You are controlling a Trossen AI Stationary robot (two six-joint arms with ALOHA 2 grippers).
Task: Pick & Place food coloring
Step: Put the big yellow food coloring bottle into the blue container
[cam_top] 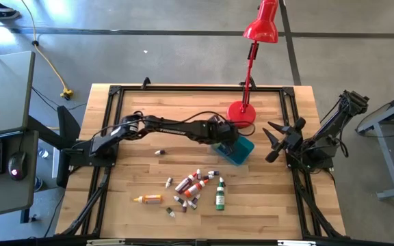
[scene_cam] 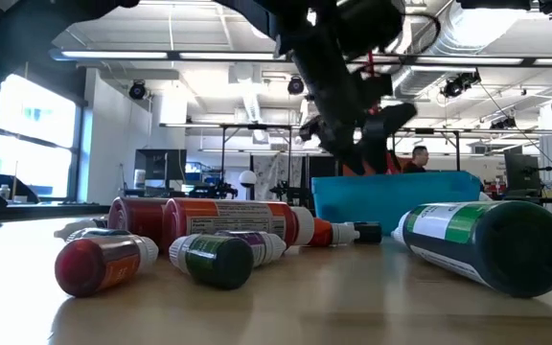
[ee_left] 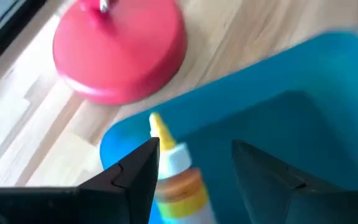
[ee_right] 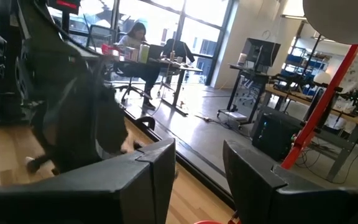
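At frame centre the left gripper point(cam_top: 230, 140) hangs over the tub point(cam_top: 241, 152), fingers spread so an orange bottle point(ee_left: 178, 180) drops inside, other bottles point(cam_top: 195, 188) scattered lower centre, while the right gripper point(cam_top: 273, 140) waits parted at right, holding nothing.

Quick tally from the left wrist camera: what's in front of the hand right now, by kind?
Orange-yellow dropper bottle: 1
Teal tub: 1
Red lamp base: 1
Total: 3
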